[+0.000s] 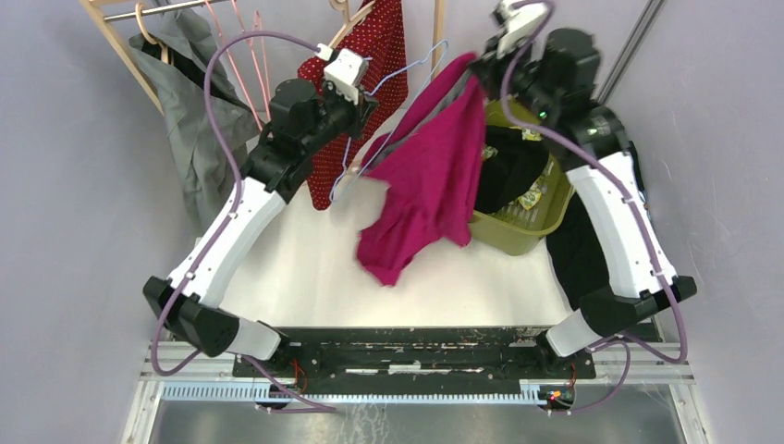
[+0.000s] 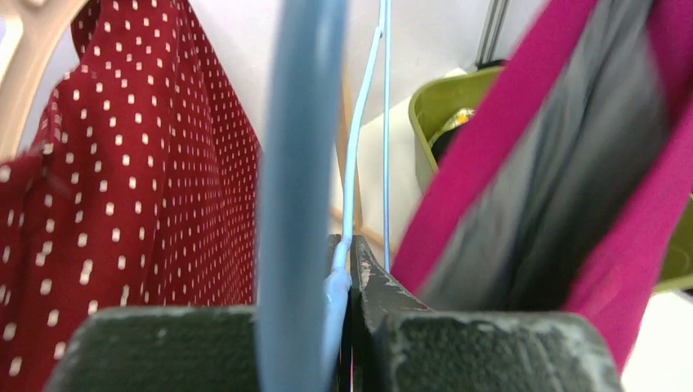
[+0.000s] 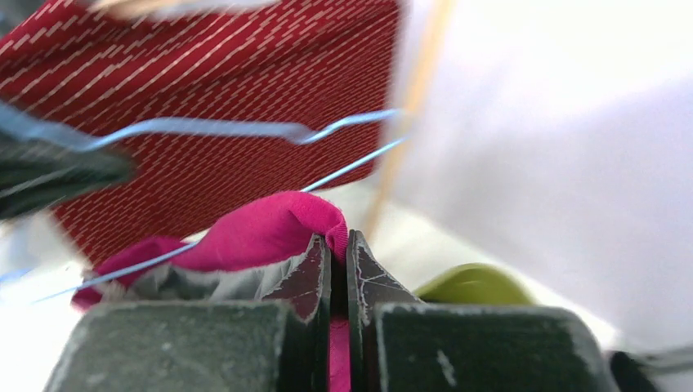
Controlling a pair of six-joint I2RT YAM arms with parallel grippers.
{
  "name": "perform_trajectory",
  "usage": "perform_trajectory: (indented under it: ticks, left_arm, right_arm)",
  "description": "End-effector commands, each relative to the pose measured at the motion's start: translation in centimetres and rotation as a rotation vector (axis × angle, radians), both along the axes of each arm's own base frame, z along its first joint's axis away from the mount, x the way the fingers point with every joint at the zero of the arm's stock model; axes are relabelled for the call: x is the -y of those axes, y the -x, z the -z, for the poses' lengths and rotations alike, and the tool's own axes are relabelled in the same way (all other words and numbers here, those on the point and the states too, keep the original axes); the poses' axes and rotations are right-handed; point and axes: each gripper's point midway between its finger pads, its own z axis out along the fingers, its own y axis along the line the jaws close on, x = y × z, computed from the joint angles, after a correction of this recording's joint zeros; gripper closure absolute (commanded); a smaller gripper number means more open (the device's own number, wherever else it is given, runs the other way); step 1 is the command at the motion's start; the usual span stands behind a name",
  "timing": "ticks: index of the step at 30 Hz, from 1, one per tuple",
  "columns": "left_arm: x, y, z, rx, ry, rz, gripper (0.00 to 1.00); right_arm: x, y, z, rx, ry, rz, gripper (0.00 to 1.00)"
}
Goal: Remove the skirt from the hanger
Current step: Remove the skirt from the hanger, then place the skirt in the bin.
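A magenta skirt (image 1: pixel 430 185) hangs above the white table (image 1: pixel 305 268), beside a green basket (image 1: pixel 518 236). The right fingers (image 3: pixel 306 282) are clamped on its top edge; the left fingers (image 2: pixel 392 302) are pinched on the blue wire hanger (image 2: pixel 298 163).

Matt cloth, smooth wire, worn fingers.
We see the skirt (image 1: pixel 430 185) as matt magenta cloth with a grey lining, the hanger (image 2: pixel 298 163) as smooth pale-blue wire, the basket (image 1: pixel 518 236) as glossy olive plastic, the rack (image 1: pixel 116 42) as bare wood, and the fingers (image 3: pixel 306 286) as dark and scuffed.
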Motion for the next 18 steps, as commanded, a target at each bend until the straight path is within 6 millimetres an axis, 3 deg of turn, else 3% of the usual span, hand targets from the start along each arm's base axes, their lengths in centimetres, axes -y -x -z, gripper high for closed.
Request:
perform_trajectory:
  ticks: [1, 5, 10, 13, 18]
  left_arm:
    - [-2.4, 3.2, -0.9, 0.014, -0.026, -0.028, 0.97]
    - [-3.2, 4.3, 1.0, -0.018, -0.047, -0.034, 0.97]
    - [-3.8, 5.3, 2.3, -0.043, -0.067, -0.038, 0.97]
    - [-4.0, 5.7, 2.4, -0.046, -0.068, -0.035, 0.97]
    - [-4.6, 6.1, 2.9, -0.059, -0.084, -0.052, 0.97]
  right_arm:
    - [9.1, 0.7, -13.3, 0.375, -0.016, 0.304, 0.99]
    - [12.8, 1.1, -17.6, 0.501, -0.021, 0.445, 0.99]
    - [16.5, 0.9, -19.7, 0.584, 0.008, 0.591, 0.99]
    - [17.6, -0.4, -19.6, 0.585, 0.001, 0.613, 0.99]
    - [18.6, -4.1, -16.4, 0.508, 0.027, 0.627, 0.99]
